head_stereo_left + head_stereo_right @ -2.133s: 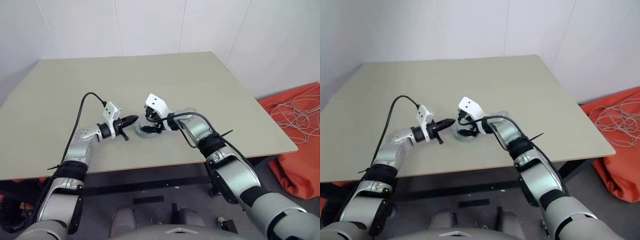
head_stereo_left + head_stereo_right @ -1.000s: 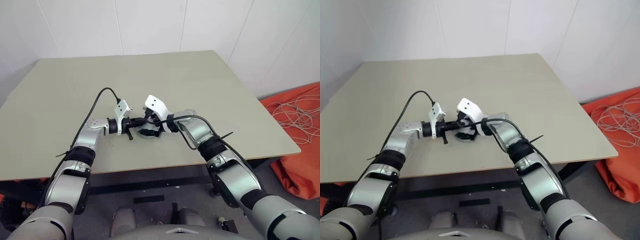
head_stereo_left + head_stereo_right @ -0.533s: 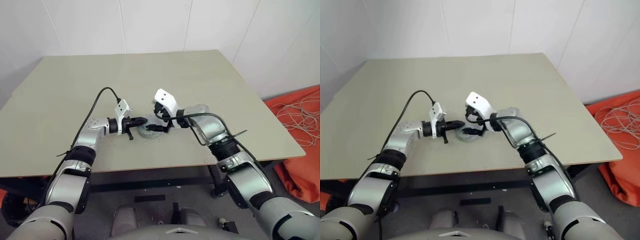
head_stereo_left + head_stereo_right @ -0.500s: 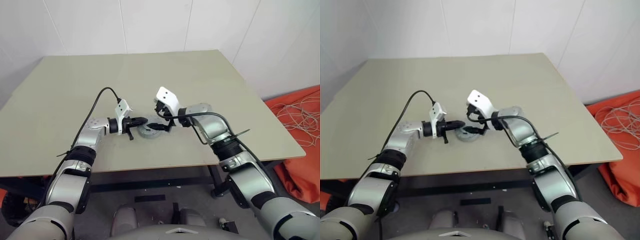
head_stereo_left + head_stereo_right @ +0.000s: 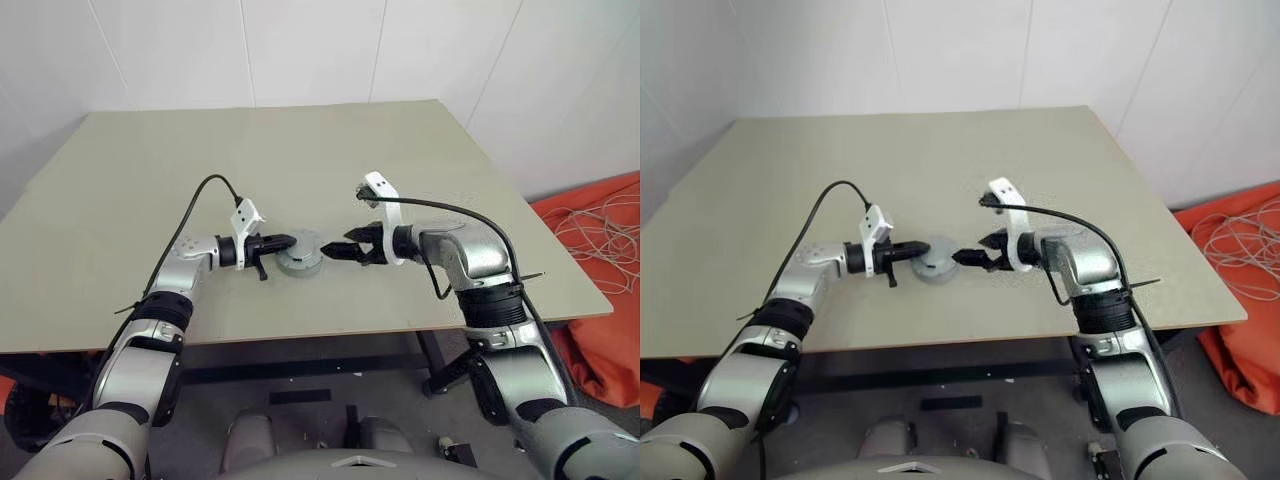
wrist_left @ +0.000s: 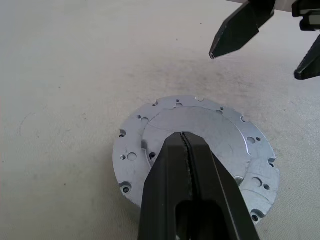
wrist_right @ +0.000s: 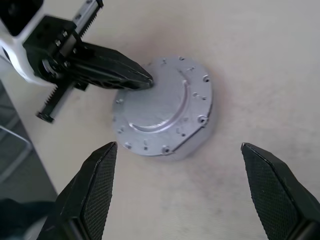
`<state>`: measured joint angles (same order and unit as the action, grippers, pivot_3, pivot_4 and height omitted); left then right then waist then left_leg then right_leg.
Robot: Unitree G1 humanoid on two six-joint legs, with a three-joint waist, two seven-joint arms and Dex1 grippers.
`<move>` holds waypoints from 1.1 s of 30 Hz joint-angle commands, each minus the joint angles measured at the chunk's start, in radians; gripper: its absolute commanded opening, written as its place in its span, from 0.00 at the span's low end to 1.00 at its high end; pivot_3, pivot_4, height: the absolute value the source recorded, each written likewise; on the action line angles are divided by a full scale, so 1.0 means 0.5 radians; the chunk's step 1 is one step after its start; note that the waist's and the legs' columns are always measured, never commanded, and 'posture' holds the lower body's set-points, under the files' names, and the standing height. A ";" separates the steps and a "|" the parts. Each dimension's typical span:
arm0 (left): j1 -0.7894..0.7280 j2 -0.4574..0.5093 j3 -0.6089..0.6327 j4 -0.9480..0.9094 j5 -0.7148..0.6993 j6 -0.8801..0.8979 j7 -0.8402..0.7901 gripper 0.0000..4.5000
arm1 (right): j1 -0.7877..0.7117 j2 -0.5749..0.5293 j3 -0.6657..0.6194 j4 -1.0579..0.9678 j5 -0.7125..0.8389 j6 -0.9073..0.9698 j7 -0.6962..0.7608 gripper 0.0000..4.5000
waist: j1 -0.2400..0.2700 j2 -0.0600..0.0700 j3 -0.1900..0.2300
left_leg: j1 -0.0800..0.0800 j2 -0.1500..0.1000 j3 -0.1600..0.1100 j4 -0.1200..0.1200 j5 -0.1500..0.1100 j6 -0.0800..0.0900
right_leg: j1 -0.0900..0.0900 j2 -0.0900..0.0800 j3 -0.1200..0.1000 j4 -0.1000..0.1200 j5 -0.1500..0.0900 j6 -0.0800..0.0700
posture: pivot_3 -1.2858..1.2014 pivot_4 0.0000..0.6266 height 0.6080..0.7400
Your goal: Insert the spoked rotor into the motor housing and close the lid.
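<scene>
A flat silver-grey lid [image 7: 160, 107] lies on top of the round motor housing [image 7: 200, 141], which stands on the table near its front middle [image 5: 298, 266]. The spoked rotor is hidden. My left gripper [image 5: 290, 241] is shut, its tips resting on the lid's left part [image 6: 182, 135]. My right gripper [image 5: 335, 251] hangs open just right of the housing, clear of it, with nothing between its fingers [image 7: 100, 175]. In the left wrist view the lid [image 6: 210, 125] has several small holes around its edge, and the right gripper [image 6: 255, 65] hovers beyond it.
The beige table [image 5: 150, 170] stretches wide to the left, right and back of the housing; its front edge runs close below my arms. On the floor at the right lies an orange cloth [image 5: 600, 320] with white cables [image 5: 605, 215].
My right gripper has pulled back from the lid to the right and rolled, its fingers now spread clear of the housing. The left gripper has stayed on the lid.
</scene>
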<state>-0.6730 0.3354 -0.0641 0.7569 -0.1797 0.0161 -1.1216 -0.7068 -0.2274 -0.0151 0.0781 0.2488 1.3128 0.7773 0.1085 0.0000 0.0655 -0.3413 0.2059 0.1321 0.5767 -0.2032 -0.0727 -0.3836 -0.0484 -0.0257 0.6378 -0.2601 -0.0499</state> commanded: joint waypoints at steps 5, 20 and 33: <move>-0.037 -0.028 -0.013 0.030 0.018 -0.027 -0.026 0.00 | -0.376 0.323 -0.738 0.282 0.072 0.566 -0.461 0.99 | 0.029 0.000 0.000 | 0.000 0.001 0.000 0.000 0.001 -0.002 | -0.003 -0.001 0.000 0.001 -0.001 -0.002 | 0.52 0.00 1.00; -0.038 -0.039 -0.011 0.030 0.019 -0.019 -0.044 0.00 | -0.461 0.330 -1.078 0.749 0.122 0.476 -0.897 0.99 | 0.043 0.001 0.001 | -0.002 0.000 0.000 -0.003 0.002 -0.004 | -0.008 -0.002 -0.001 0.001 0.003 0.006 | 0.52 0.00 1.00; -0.037 -0.043 -0.014 0.037 0.018 -0.013 -0.057 0.00 | -0.496 0.397 -1.383 0.964 0.247 0.524 -1.002 0.99 | 0.044 0.001 0.001 | -0.003 0.000 0.001 -0.003 0.002 -0.005 | -0.008 -0.002 -0.001 0.001 0.003 0.006 | 0.52 0.00 1.00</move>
<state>-0.6817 0.3161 -0.0636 0.7689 -0.1768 0.0065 -1.1354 -0.9242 -0.0406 -0.6757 0.5482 0.3300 1.5602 0.2841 0.1304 0.0005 0.0658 -0.3428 0.2061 0.1326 0.5752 -0.2020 -0.0750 -0.3875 -0.0492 -0.0259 0.6384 -0.2584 -0.0471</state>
